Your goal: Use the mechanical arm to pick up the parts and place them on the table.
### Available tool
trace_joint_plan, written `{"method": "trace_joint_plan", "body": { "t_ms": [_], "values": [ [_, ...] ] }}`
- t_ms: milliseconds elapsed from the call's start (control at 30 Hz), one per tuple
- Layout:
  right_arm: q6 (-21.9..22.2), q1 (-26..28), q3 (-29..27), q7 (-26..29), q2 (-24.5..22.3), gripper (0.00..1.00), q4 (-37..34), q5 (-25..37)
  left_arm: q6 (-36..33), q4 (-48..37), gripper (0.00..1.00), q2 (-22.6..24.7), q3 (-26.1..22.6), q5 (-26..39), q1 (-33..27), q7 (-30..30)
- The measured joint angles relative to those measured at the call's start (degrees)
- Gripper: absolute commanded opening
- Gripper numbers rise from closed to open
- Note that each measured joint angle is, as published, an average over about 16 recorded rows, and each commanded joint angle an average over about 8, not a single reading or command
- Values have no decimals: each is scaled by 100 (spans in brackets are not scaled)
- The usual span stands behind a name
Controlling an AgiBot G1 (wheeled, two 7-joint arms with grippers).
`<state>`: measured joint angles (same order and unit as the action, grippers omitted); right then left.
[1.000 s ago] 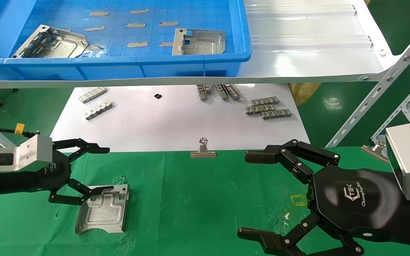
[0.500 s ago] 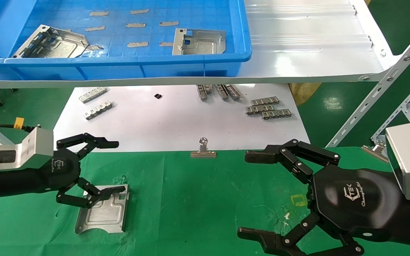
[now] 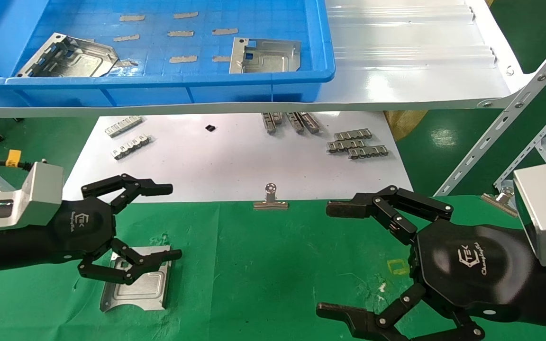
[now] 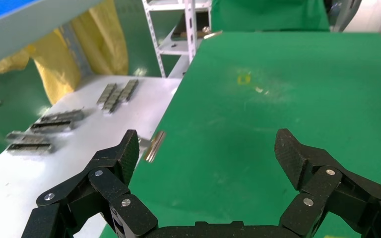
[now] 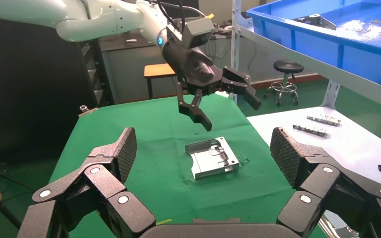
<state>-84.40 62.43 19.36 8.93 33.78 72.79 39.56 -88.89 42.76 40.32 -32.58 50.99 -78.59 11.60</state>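
One silver plate (image 3: 135, 286) lies flat on the green cloth table (image 3: 263, 265) at the left; it also shows in the right wrist view (image 5: 212, 157). My left gripper (image 3: 174, 221) hangs open and empty well above that plate, clear of it; the right wrist view shows it (image 5: 223, 101) lifted off the cloth. Its own view (image 4: 208, 148) shows cloth and a binder clip between the jaws. Two more plates (image 3: 71, 57) (image 3: 266, 56) lie in the blue tray (image 3: 159, 83) on the raised shelf. My right gripper (image 3: 323, 259) is open and empty over the cloth at the right.
A white sheet (image 3: 216, 166) behind the cloth carries small grey ridged strips (image 3: 356, 144) (image 3: 128, 137). A binder clip (image 3: 270, 199) holds the cloth's far edge. The white shelf (image 3: 410, 71) overhangs the sheet, and slotted rack legs (image 3: 505, 113) stand at the right.
My left gripper has risen and moved forward and right, its lower finger leaving the plate's edge. The plate stays put on the cloth. The right arm has not moved.
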Motion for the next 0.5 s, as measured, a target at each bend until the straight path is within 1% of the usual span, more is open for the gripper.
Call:
{"method": "trace_joint_plan", "body": {
  "t_ms": [500],
  "values": [
    [1, 0, 2, -1, -1, 100, 0, -1, 156, 1500, 100, -258, 806, -445, 829, -1088]
  ]
}}
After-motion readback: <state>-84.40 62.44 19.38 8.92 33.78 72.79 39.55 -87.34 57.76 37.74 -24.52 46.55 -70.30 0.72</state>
